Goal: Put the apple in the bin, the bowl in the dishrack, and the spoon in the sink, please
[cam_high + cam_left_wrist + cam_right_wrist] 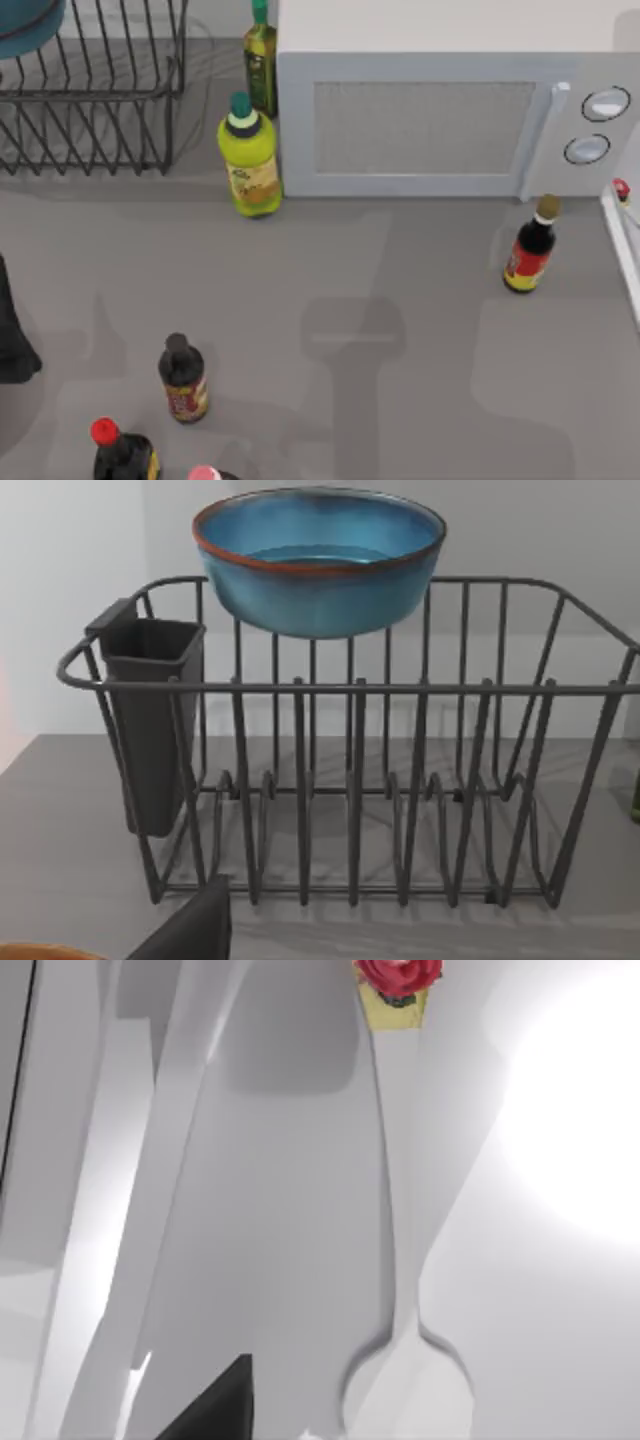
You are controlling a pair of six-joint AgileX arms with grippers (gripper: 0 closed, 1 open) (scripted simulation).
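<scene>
The biggest thing on my bench is the white microwave along the far edge, door shut, two round dials at its right end. Next in size is the dishrack in the far left corner, a dark wire basket with a cutlery cup on one end. In my left wrist view the bowl, teal with a reddish-brown rim, stands upright above the rack's top rail. Whether it rests on the far bars or hangs just over them I cannot tell. I judge the bowl step as good as done, or in its last moment.

Of my left arm I see a dark mass at the left edge of the bench, and one dark corner low in its wrist view. Whether the left claw is apart or together I cannot tell. The right wrist view looks down on smooth white surfaces, with a red rose-like ornament on a yellow base at the far end. A dark wedge low in that view may be a finger. The right claw's state I cannot tell either.

I cannot pick out the apple, the spoon or the bin, so I judge those two steps open.

Smaller things: a yellow-green bottle and a dark green one left of the microwave, a dark sauce bottle at the right, and three more dark bottles at the near left. Their labels are too small to read.
</scene>
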